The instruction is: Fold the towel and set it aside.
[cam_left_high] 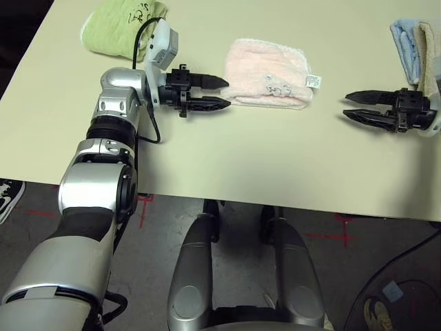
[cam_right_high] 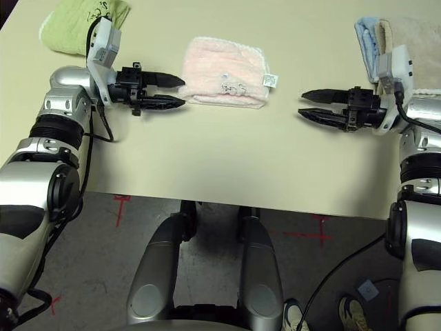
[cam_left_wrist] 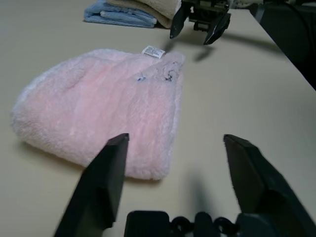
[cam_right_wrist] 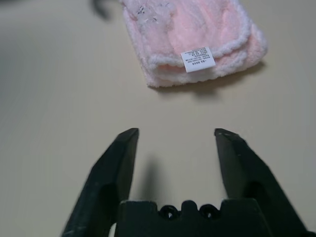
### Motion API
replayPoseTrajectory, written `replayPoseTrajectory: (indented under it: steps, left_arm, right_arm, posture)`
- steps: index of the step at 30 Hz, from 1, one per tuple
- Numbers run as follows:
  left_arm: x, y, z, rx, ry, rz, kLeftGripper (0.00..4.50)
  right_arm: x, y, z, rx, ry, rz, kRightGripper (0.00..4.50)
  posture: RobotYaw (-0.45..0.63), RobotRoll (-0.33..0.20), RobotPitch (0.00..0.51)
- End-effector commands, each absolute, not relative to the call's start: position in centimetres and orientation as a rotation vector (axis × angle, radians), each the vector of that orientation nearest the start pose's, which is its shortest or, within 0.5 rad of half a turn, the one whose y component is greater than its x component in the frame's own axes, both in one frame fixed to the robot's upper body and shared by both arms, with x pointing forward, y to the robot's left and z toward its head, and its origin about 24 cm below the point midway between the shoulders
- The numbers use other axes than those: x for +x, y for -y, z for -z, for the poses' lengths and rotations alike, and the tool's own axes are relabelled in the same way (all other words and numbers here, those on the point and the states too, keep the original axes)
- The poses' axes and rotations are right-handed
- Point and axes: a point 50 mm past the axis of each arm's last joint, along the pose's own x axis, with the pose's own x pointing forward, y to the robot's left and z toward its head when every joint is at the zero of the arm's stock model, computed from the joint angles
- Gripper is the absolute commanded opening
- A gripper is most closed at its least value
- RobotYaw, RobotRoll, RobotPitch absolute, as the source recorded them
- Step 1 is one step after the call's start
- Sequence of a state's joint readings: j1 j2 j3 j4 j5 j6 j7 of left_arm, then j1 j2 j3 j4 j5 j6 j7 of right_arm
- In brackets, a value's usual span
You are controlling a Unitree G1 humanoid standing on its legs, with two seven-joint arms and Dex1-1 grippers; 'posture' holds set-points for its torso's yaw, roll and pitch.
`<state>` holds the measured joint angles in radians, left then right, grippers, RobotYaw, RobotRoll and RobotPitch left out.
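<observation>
The towel (cam_left_high: 270, 81) lay folded, both my claws, left (cam_left_high: 219, 93) and right (cam_left_high: 353, 105), were wide open and empty, so I only had moving it aside left.

Your two head views look forward and down from above the table (cam_left_high: 275, 172), set slightly apart, and both take in the folded pink towel (cam_left_high: 269, 83) mid-table with an arm on either side. Your left wrist view sits low and close, facing across the towel (cam_left_wrist: 103, 113) toward the right gripper (cam_left_wrist: 197, 32). Your right wrist view looks along the tabletop at the towel's (cam_right_wrist: 197, 37) tagged edge. All four views share the towel.
</observation>
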<state>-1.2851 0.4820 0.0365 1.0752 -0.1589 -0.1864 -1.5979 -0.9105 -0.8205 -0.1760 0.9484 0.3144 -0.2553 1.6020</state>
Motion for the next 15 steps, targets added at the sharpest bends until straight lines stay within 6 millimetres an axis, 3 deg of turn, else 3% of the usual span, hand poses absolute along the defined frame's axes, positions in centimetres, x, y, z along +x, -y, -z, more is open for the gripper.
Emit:
replayPoseTrajectory:
  steps: [1, 6, 12, 15]
  left_arm:
    - [37.4, -17.3, -27.0, 0.479, 0.212, 1.43, 4.5]
    - [37.5, -17.7, -26.9, 0.447, 0.144, 1.421, 4.5]
    - [38.5, -18.8, -26.3, 0.077, -0.309, 1.216, 4.5]
    - [38.6, -18.6, -26.3, -0.079, -0.444, 1.096, 4.5]
  right_arm:
    - [31.5, 31.7, -21.6, -0.436, 0.126, -1.063, 4.47]
    - [31.7, 31.4, -21.6, -0.422, 0.143, -1.067, 4.47]
    - [31.8, 31.1, -21.6, -0.424, 0.142, -1.075, 4.47]
    - [31.7, 31.2, -21.6, -0.425, 0.14, -1.076, 4.47]
  posture:
    - [0.02, 0.0, 0.442]
    - [0.02, 0.0, 0.442]
    - [0.02, 0.0, 0.444]
    - [0.02, 0.0, 0.446]
